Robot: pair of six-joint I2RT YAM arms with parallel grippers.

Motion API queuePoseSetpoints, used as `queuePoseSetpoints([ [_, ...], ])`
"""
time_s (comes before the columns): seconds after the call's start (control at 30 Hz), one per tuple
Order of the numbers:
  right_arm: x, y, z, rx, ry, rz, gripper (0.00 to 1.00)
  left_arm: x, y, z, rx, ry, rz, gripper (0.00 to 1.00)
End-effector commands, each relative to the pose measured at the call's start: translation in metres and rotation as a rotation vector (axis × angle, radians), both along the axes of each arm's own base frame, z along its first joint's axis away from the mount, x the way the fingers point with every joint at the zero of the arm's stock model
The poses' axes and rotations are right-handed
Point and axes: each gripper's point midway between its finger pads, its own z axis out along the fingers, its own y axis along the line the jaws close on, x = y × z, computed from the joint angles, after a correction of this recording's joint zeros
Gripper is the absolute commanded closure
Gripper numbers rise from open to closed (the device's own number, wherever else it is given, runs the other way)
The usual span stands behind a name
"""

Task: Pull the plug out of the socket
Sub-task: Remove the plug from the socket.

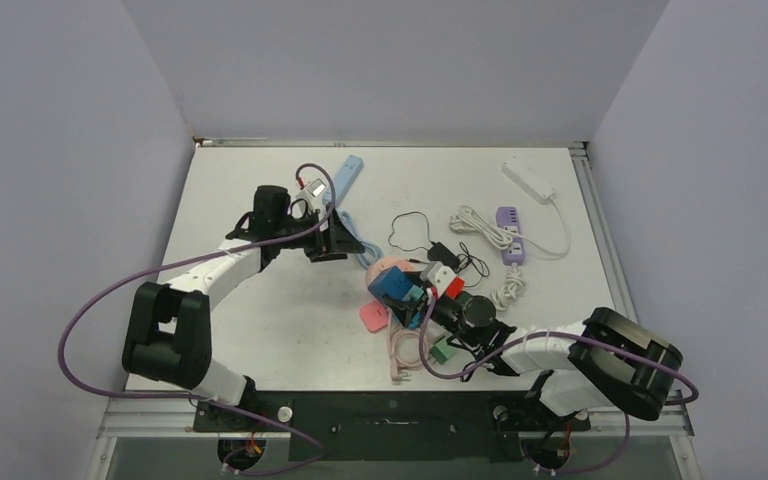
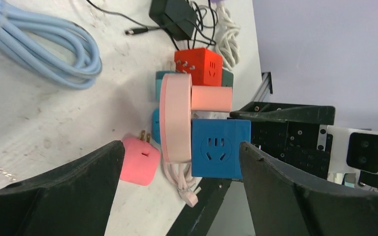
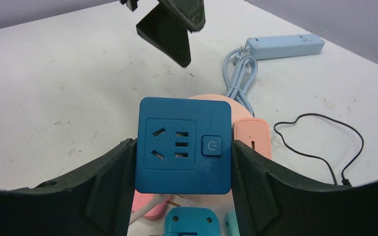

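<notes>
Losing the light blue cable [image 2: 44,44] ahead-left of the left gripper [image 2: 181,147] off the frame edge; same for the black adapter [image 2: 174,17] ahead. Can't see most of the pink reel [image 3: 236,111] behind the blue socket cube [image 3: 177,128] clamped in the right gripper [image 3: 183,152]. Losing the teal cubes [image 3: 192,223] under those fingertips to the bottom edge. Can't resolve plug-to-socket mating from overhead, too small.

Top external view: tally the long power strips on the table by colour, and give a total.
Light blue plastic power strip: 1
White plastic power strip: 1
Purple plastic power strip: 1
Total: 3
</notes>
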Motion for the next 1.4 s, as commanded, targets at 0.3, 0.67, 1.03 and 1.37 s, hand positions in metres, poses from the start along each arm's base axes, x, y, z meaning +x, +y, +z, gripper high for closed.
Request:
queuePoseSetpoints([
  [0.3, -0.031, 0.01, 0.119, 0.081, -0.462, 0.053, 0.95, -0.042, -0.025, 0.026, -0.136, -0.03, -0.158, 0.17],
  [0.67, -0.041, 0.013, 0.131, 0.081, -0.505, 0.072, 0.95, -0.056, -0.036, 0.042, -0.185, -0.073, -0.234, 0.24],
  [1.03, -0.046, 0.015, 0.139, 0.087, -0.519, 0.082, 0.95, -0.062, -0.042, 0.026, -0.129, -0.043, -0.269, 0.52],
  [1.37, -0.045, 0.016, 0.134, 0.074, -0.518, 0.077, 0.95, -0.066, -0.043, 0.021, -0.105, -0.032, -0.288, 0.8],
])
